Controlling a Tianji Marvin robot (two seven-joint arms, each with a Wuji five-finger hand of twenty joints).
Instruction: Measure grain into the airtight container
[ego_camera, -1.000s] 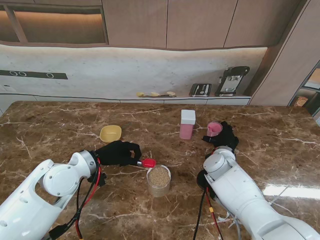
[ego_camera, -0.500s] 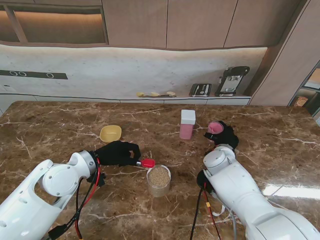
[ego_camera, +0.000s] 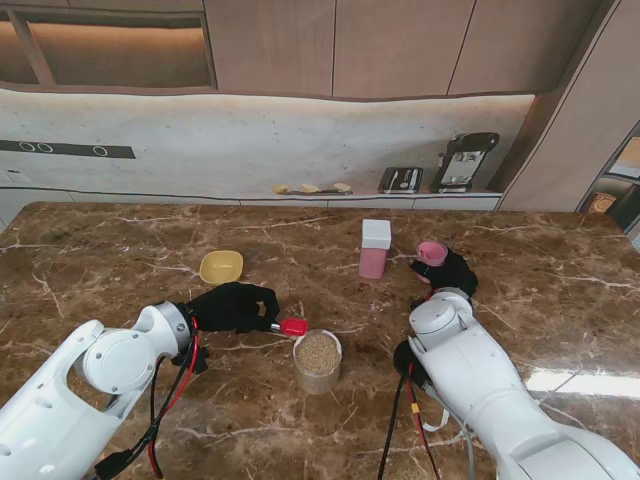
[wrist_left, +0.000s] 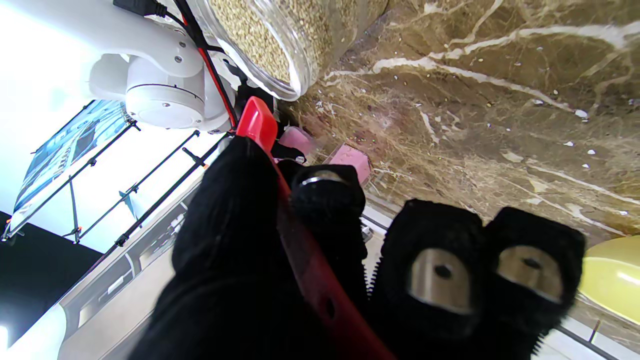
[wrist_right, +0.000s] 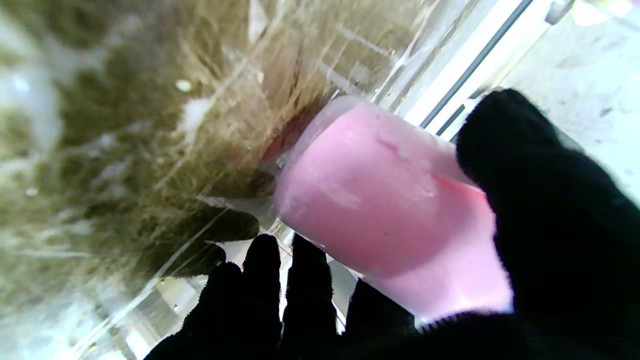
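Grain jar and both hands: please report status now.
Left hand shut on red scoop, beside grain jar. Right hand open around pink cup. Pink container lidded. Nothing blocking.

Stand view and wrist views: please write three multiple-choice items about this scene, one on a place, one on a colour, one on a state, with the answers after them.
1. Where is the yellow bowl relative to the glass jar of grain?
A. To the jar's right, nearer to me
B. To the jar's left, farther from me
C. Inside the jar

2. What colour is the scoop held by the left hand?
A. Red
B. Blue
C. White

3. What is the state of the right hand?
A. Open, flat on the table
B. Shut on nothing
C. Open around the pink cup

Answers:
1 B: in the stand view the bowl lies left of the jar and farther away.
2 A: the scoop's head and handle show red in the stand and left wrist views.
3 C: the right wrist view shows the fingers open around the cup.
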